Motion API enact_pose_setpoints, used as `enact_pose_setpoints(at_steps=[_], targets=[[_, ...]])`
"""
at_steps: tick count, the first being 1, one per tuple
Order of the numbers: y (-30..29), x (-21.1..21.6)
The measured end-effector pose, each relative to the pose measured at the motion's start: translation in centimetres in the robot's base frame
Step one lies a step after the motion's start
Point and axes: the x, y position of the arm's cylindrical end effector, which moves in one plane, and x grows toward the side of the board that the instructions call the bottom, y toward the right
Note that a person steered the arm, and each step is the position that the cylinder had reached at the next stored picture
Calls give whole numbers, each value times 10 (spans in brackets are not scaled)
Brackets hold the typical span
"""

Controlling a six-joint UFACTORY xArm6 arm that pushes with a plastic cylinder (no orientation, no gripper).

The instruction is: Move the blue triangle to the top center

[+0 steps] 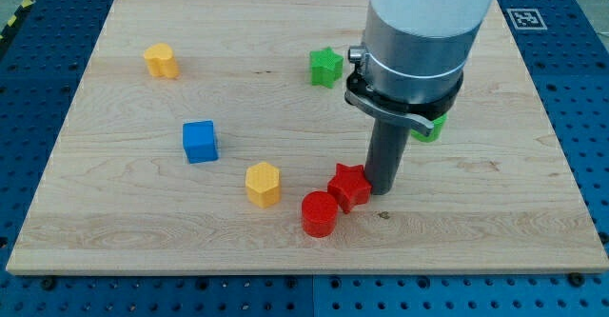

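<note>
My tip [383, 189] touches the red star's [349, 186] right side, on the bench [533, 184]. Blue triangle: cannot tell where. Only a blue cube [200, 141] shows, left-centre, room all round. Red cylinder [320, 213] is near the bottom edge. Claw: cannot tell.

No legible text, number or brand name is found anywhere in the view. The only sign present is a black-and-white square fiducial marker [521, 17], printed on a white patch fixed to the blue perforated surface [571, 31] just beyond the top right corner of the wooden board [285, 117]; its pattern appears too small to decode. A strip of yellow-and-black hazard striping [13, 17] runs along the view's upper left edge. Blocks, board and housing carry no markings.
</note>
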Motion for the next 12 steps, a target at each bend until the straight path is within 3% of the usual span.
enact_pose_setpoints(at_steps=[2, 4, 6, 8, 9, 12], targets=[[-13, 0], [76, 0], [77, -1], [37, -37], [35, -39], [29, -98]])
